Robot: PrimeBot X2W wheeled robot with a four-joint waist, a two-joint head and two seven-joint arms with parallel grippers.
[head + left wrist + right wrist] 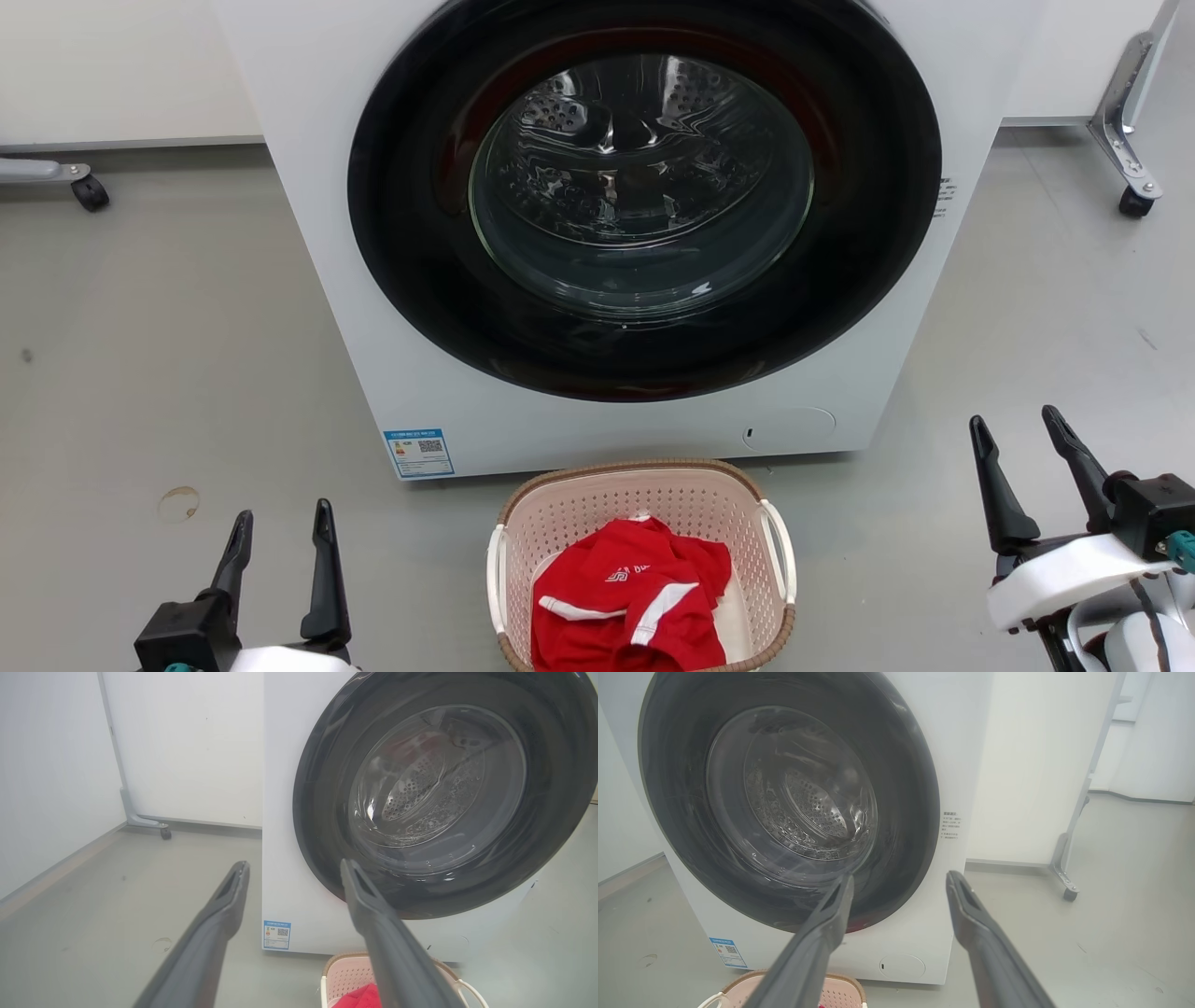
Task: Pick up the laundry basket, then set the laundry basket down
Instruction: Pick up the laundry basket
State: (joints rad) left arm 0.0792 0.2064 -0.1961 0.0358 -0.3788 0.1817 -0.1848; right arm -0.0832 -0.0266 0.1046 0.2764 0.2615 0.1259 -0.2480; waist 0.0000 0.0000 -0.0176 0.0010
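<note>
The pale pink laundry basket (569,523) with a brown rim and white side handles stands on the floor just in front of the washer, holding a red and white garment (635,597). My left gripper (280,523) hovers open at the lower left, well left of the basket. Open as well, my right gripper (1018,429) is at the lower right, apart from the basket. In the left wrist view the basket (345,975) peeks in at the bottom between and behind my fingers (224,905). The right wrist view catches the basket's rim (850,982) at its bottom edge.
A white front-loading washer (327,233) with a closed round dark door (644,187) stands right behind the basket. Wheeled panel feet sit at the far left (89,191) and far right (1134,201). Grey floor (140,373) spreads to both sides.
</note>
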